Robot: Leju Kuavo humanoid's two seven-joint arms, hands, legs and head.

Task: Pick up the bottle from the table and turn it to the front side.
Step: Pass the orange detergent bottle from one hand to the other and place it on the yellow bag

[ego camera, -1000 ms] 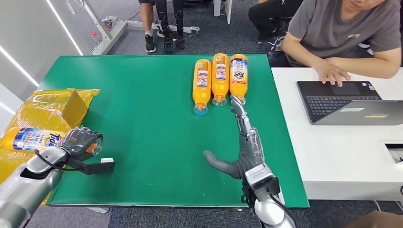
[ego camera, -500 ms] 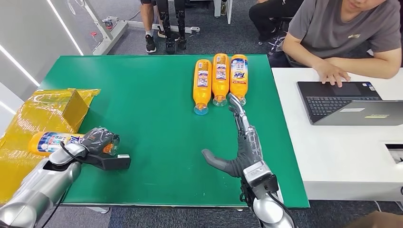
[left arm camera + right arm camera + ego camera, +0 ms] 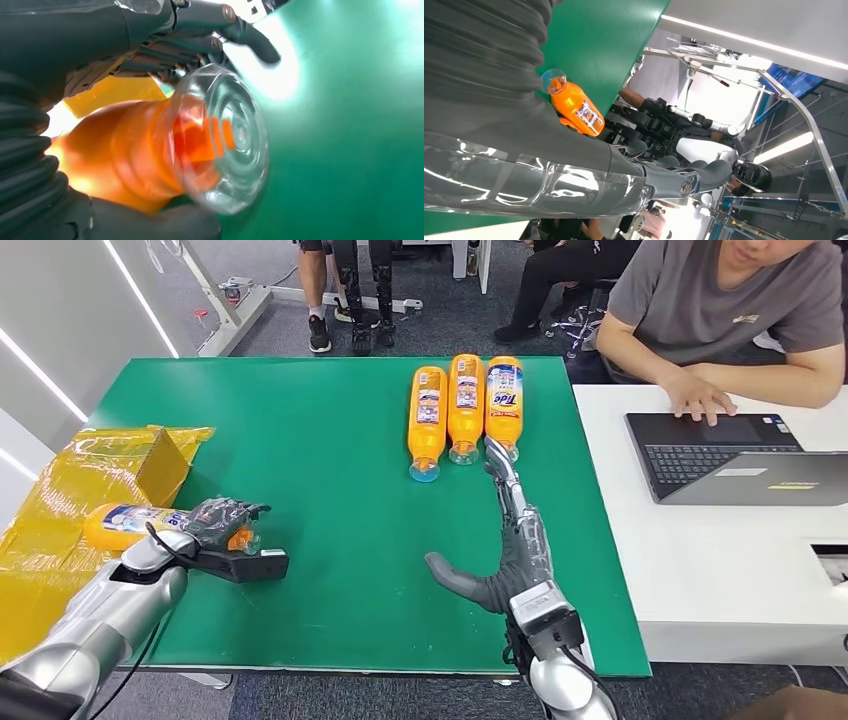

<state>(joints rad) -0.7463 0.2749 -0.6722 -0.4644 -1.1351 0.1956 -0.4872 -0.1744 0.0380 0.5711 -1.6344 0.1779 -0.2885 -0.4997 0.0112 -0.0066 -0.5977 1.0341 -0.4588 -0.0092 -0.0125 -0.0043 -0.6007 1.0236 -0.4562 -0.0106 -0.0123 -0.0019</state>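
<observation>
Gripping an orange Tide bottle point(image 3: 135, 523) near its clear cap, the left hand point(image 3: 215, 523) holds it lying sideways at the left edge of the green table point(image 3: 330, 510), its body over the yellow plastic-wrapped box point(image 3: 90, 480) that borders that edge. From the left wrist view, the same bottle point(image 3: 150, 155) sits between the thick thumb and the darker fingers point(image 3: 165, 50), cap end toward the table.

Right hand point(image 3: 510, 540): raised above the table, fingers stretched out and thumb spread aside, empty; fingertips, in the head view, just beside the cap of the nearest of three orange bottles point(image 3: 465, 405) lying side by side at the table's far edge. One of these bottles point(image 3: 574, 107) appears in the right wrist view.

Beyond the table's right edge stands a white desk point(image 3: 700, 560) bearing a laptop point(image 3: 740, 455), with a seated person point(image 3: 740, 310) touching its keyboard.
</observation>
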